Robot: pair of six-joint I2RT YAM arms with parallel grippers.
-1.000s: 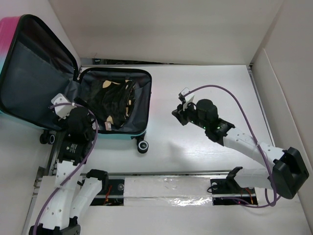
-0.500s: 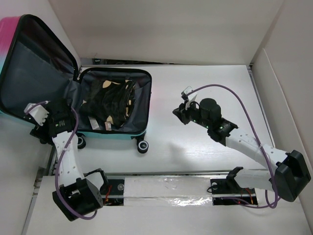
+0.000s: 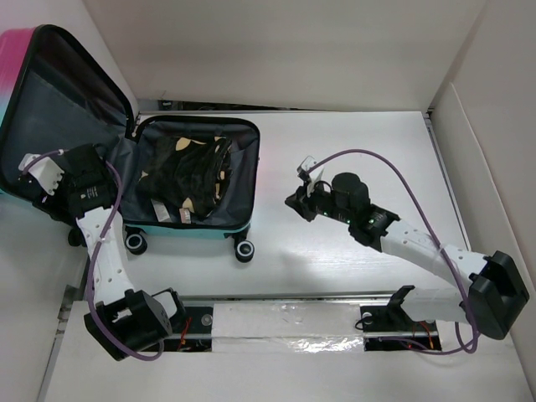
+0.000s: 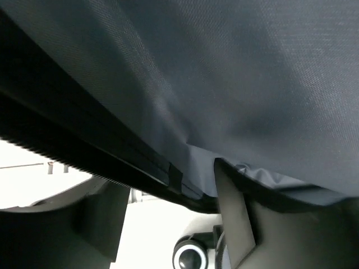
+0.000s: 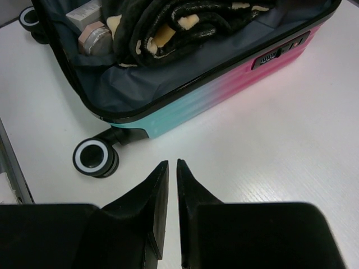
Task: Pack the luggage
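Observation:
The luggage (image 3: 253, 172) lies open at the table's left, pink-to-teal shell, its lid (image 3: 59, 109) raised and showing dark grey lining. A black cloth with tan spots (image 3: 188, 172) fills the base. My left gripper (image 3: 48, 201) is at the lid's lower near edge. In the left wrist view it (image 4: 168, 196) is open, with the lid's lining (image 4: 235, 73) and rim just above the fingers. My right gripper (image 3: 295, 201) is shut and empty over the table to the right of the case. In the right wrist view it (image 5: 173, 165) hovers in front of the case's teal side (image 5: 190, 101).
Black wheels stick out of the case's near side (image 3: 244, 249), (image 5: 94, 158), (image 4: 190, 255). A metal rail (image 3: 276, 297) runs along the table's near edge. White walls (image 3: 477, 126) enclose the table at the back and right. Small items lie beside the cloth (image 5: 90, 33).
My left arm has swung left from the case's near side to the lid's lower edge. My right gripper has shifted slightly left toward the case, still shut.

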